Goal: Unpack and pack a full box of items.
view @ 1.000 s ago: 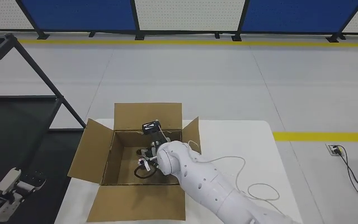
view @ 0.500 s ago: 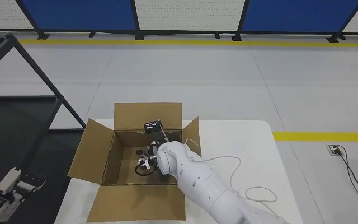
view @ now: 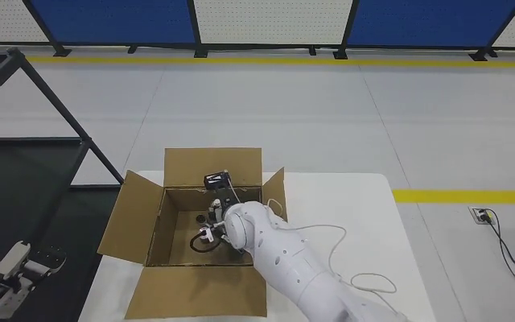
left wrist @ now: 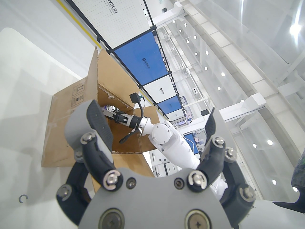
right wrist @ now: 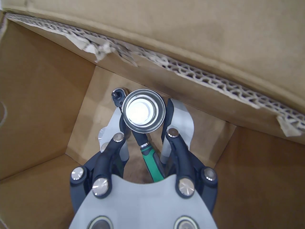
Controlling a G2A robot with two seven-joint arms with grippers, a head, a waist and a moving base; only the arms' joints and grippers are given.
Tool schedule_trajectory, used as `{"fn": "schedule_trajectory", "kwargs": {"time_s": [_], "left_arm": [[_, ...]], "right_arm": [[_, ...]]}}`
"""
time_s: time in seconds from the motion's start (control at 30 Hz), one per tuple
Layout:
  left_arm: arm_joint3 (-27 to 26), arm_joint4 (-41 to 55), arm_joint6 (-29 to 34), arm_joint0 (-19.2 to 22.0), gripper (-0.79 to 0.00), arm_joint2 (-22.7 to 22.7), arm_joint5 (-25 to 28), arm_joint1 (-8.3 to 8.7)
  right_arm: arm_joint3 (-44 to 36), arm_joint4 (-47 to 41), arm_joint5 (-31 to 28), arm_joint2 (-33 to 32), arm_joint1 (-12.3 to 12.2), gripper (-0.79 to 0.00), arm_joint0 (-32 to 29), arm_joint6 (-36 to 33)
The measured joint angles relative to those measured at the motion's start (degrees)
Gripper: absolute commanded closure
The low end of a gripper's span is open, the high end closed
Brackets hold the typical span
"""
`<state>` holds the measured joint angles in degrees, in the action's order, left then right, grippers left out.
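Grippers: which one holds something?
The right gripper: shut on a metal can in the cardboard box; the left gripper is open and empty.

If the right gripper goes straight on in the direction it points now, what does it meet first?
The can sits between the fingers of the right gripper. Beyond it, the green-handled ratchet wrench on the cardboard box floor seems first, though depth is unclear.

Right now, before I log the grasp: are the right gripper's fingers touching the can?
Touching. The right wrist view shows the can clamped between the right gripper's fingers, a pad pressed against each side.
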<state>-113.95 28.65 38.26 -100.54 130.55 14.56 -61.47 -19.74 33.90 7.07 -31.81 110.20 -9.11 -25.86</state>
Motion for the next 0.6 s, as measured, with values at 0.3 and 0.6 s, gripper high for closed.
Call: {"fn": "schedule_trajectory", "kwargs": {"time_s": [0.3,0.6], "left_arm": [[0.0,0.0,0.0,0.0,-0.785,0.0,0.0,0.00],[0.0,0.0,0.0,0.0,-0.785,0.0,0.0,0.00]], "right_arm": [[-7.7,1.4,-4.4,-3.1,-2.3,0.000,-1.3,2.6],[-42.1,14.8,0.7,-11.8,-10.8,0.000,-14.1,-3.8]]}}
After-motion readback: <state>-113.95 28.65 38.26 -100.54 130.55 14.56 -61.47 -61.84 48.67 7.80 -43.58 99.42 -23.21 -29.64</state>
